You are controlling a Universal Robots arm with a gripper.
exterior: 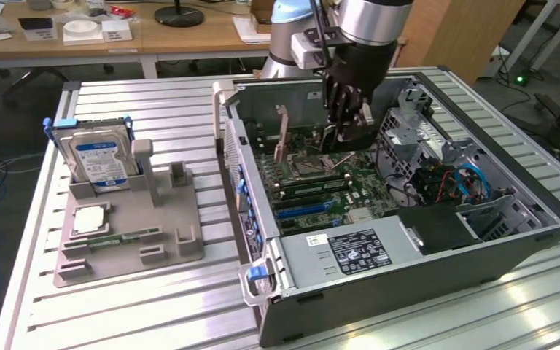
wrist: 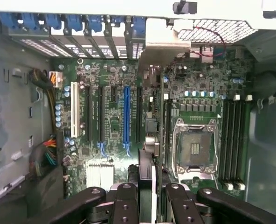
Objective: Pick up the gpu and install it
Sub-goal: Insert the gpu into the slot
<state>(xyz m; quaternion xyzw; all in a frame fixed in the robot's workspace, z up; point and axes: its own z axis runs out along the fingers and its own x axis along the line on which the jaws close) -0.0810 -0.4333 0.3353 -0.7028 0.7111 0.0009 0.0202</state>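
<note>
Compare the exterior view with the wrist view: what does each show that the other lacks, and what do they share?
Exterior view: the hard drive standing in the grey holder beside the computer case, and the power supply. Wrist view: the white slot and the red and yellow cable bundle by the case wall. Both: the gripper closed on the gpu over the motherboard, and the empty CPU socket.

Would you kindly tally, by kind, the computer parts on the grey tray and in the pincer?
hard drive: 1
processor chip: 1
memory stick: 1
gpu, gripped in the pincer: 1
Total: 4
</note>
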